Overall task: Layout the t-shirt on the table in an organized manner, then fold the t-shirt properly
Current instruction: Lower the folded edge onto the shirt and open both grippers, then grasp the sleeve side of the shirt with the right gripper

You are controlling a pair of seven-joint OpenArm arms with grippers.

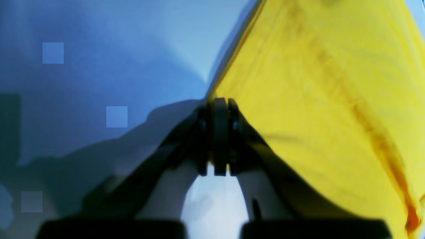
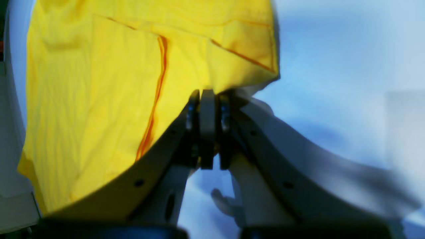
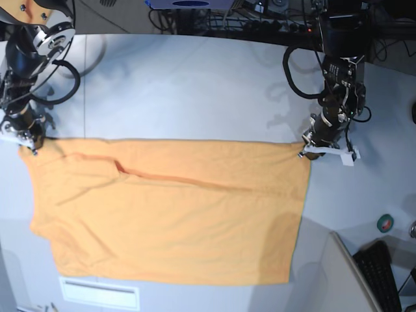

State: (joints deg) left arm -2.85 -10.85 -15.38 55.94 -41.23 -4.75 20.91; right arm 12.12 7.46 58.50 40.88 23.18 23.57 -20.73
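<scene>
I'm pinching the shirt at both far corners, left tool and right tool clenched on cloth, it's lying flat on the worktop, probably light, floppy, stretching easily.

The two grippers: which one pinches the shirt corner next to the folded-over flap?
The right gripper, on the base view's left. The t-shirt shows a folded flap and crease near it; the left gripper holds a smooth corner.
</scene>
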